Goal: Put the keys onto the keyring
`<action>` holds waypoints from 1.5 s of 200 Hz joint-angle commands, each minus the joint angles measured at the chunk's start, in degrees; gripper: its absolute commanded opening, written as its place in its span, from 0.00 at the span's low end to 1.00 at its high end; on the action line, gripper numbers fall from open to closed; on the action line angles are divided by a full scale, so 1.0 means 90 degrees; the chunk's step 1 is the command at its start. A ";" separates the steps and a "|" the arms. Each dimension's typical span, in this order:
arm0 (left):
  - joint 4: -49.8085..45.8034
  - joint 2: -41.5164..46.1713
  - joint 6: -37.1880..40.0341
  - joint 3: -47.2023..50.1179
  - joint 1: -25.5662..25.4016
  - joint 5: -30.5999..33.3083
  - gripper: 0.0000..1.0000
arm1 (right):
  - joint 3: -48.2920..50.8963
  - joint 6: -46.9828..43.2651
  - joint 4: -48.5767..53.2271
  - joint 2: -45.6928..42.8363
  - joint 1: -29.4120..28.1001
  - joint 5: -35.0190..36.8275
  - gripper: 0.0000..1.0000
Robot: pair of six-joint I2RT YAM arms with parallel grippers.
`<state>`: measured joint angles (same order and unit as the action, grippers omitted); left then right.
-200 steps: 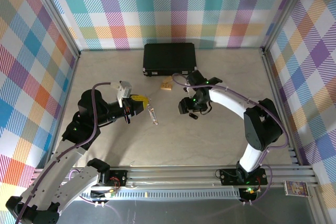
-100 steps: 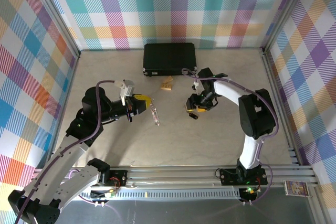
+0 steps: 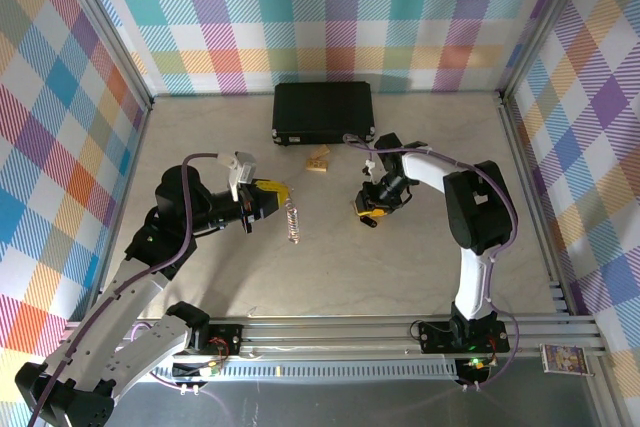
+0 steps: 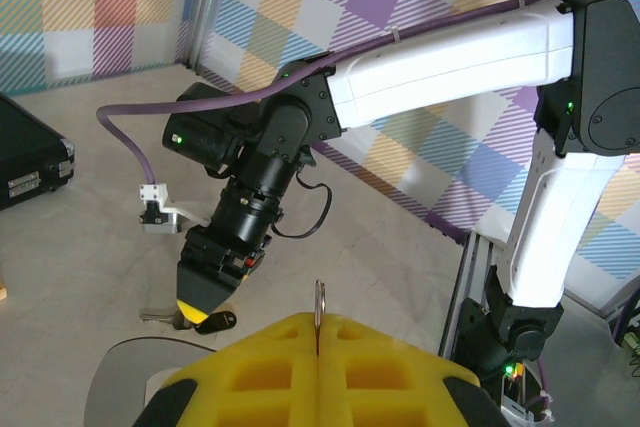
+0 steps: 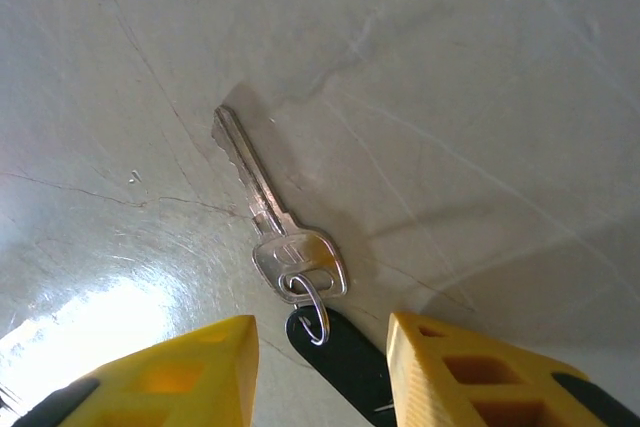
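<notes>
The keys (image 5: pixel 345 355) lie flat on the table: a black oblong piece joined by a small split ring to a silver key (image 5: pixel 268 202). My right gripper (image 5: pixel 320 323) points down over them, open, with its yellow fingers (image 5: pixel 175 372) either side of the black piece and not touching it. In the top view that gripper (image 3: pixel 368 209) is right of centre, with the keys (image 3: pixel 368 222) at its tip. My left gripper (image 4: pixel 318 323) is shut on the silver keyring (image 4: pixel 319 296), seen edge-on. In the top view the keyring (image 3: pixel 292 221) hangs from the left gripper (image 3: pixel 272 190).
A black rectangular case (image 3: pixel 323 112) lies shut at the back of the table, and a small tan wooden piece (image 3: pixel 318 161) sits just in front of it. Plaid walls with metal rails (image 3: pixel 520 147) enclose the table on three sides.
My right gripper has come down onto the keys and its jaws have narrowed. The left gripper shifted slightly right with the keyring, then held still.
</notes>
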<state>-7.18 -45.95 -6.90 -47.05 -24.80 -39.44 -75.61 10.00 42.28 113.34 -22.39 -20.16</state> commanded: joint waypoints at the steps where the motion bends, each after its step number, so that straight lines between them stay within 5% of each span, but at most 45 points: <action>1: 0.0232 0.0133 -0.0074 0.0033 0.0110 -0.0110 0.00 | -0.0197 -0.0089 0.0036 0.0131 0.0027 -0.0200 0.36; 300: 0.0147 0.0155 -0.0022 0.0005 0.0109 0.0018 0.00 | -0.0139 -0.0694 0.0248 -0.0275 0.0023 -0.0609 0.00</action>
<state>-7.38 -45.21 -6.85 -47.05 -24.80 -38.94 -76.90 6.72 42.98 114.76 -22.39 -23.20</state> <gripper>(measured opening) 0.051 0.064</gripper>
